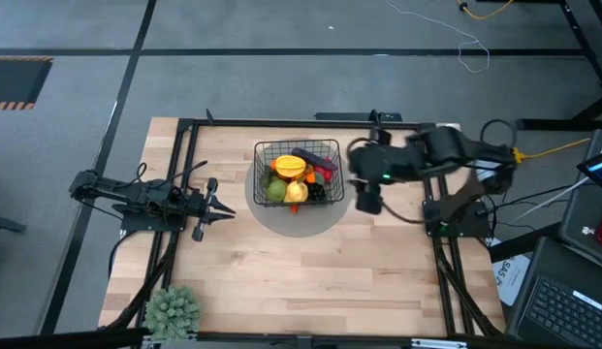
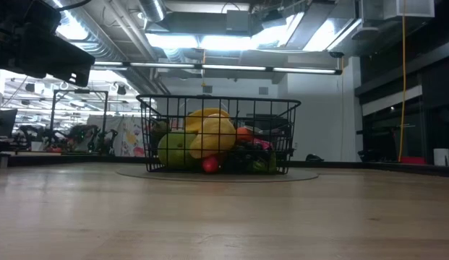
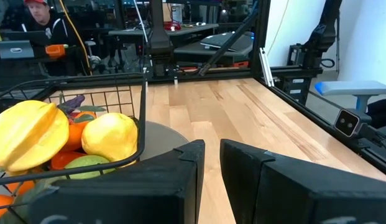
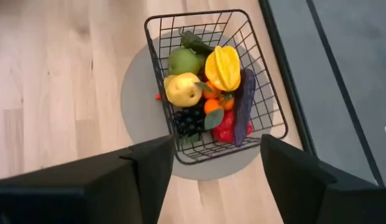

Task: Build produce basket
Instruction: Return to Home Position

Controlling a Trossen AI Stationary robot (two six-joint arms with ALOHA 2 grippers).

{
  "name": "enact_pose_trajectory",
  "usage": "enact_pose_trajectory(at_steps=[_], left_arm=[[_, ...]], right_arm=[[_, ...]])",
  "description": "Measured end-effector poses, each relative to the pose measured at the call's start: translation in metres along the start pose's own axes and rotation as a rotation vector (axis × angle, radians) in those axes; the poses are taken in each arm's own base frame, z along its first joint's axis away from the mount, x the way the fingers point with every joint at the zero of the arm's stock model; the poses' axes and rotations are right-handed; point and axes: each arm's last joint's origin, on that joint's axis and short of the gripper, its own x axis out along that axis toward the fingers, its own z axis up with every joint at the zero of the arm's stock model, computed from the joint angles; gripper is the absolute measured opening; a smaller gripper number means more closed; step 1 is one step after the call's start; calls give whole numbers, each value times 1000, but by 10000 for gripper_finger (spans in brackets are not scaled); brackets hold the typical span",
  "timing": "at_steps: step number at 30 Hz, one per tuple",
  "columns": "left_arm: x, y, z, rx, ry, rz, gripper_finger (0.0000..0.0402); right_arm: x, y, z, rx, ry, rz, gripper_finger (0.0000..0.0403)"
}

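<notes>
From where I stand, the black wire basket (image 1: 297,174) sits on a round grey mat (image 1: 297,221) on the wooden table (image 1: 310,281), between the two arms. It is heaped with produce: a yellow starfruit (image 4: 222,67), a green apple (image 4: 183,60), a pale yellow pear (image 4: 182,89), dark grapes (image 4: 188,120), a purple eggplant (image 4: 244,106) and a red pepper (image 4: 225,129). The right gripper (image 1: 367,200) hangs raised just beside the basket, fingers spread wide and empty. The left gripper (image 1: 226,206) waits apart on the other side, fingers drawn almost together, gripping nothing.

Produce (image 1: 294,179) in basket (image 1: 258,174) (on mat (image 1: 301,223)), table (image 1: 310,281) centre
</notes>
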Motion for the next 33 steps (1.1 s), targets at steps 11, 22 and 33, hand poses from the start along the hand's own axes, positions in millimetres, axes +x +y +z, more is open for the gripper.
enact_pose_trajectory(at_steps=[11, 22, 33], left_arm=[[0, 0, 0, 0, 0, 3, 41], [0, 0, 0, 0, 0, 3, 41], [0, 0, 0, 0, 0, 3, 41]], right_arm=[[-10, -12, -111, 173, -268, 87, 226], [52, -10, -217, 183, -717, 269, 226], [97, -10, -287, 242, -1003, 308, 226]])
